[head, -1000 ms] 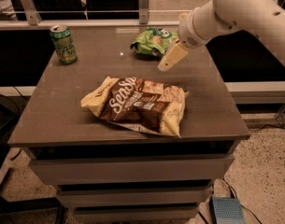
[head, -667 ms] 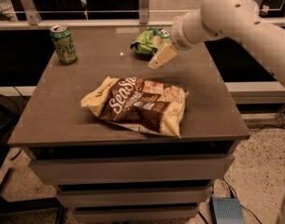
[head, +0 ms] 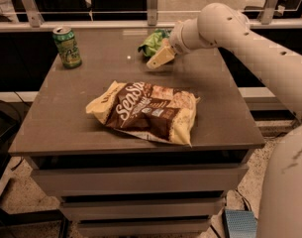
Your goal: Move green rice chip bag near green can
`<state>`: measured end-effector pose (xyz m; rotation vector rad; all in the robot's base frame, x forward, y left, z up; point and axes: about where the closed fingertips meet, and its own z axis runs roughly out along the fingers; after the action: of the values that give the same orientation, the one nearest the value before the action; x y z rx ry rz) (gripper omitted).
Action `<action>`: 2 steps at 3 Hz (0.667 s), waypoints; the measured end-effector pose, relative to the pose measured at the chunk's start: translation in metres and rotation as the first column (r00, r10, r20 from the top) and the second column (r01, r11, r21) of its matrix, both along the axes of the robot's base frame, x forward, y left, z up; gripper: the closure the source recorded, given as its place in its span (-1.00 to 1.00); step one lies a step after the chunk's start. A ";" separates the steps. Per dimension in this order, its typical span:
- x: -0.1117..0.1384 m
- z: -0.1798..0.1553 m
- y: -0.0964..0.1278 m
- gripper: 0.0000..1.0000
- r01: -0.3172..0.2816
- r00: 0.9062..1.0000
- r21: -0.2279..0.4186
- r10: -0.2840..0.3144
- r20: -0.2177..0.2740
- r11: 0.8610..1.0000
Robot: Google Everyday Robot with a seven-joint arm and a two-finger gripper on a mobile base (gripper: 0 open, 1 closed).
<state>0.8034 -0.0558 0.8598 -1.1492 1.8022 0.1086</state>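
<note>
Green bag [head: 151,41] at far edge of table [head: 225,108], right of centre | gripper [head: 159,58] at its right side, probably lining up a grasp; open or closed: cannot tell | can [head: 67,47] well apart, far-left corner

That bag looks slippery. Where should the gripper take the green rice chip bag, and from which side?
Probably the raised crinkled top of the green rice chip bag, coming down from its near right side, where the gripper hovers. It lies puffed and crumpled at the far edge of the table; a level push might slide it off.
</note>
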 end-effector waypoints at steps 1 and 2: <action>0.013 -0.004 0.005 -0.66 0.001 1.000 0.030 -0.002 0.029 1.000; 0.016 -0.006 0.004 -0.20 -0.004 0.998 0.037 0.002 0.059 0.999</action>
<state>0.8195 -0.0515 0.8537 -1.1180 1.7401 0.1079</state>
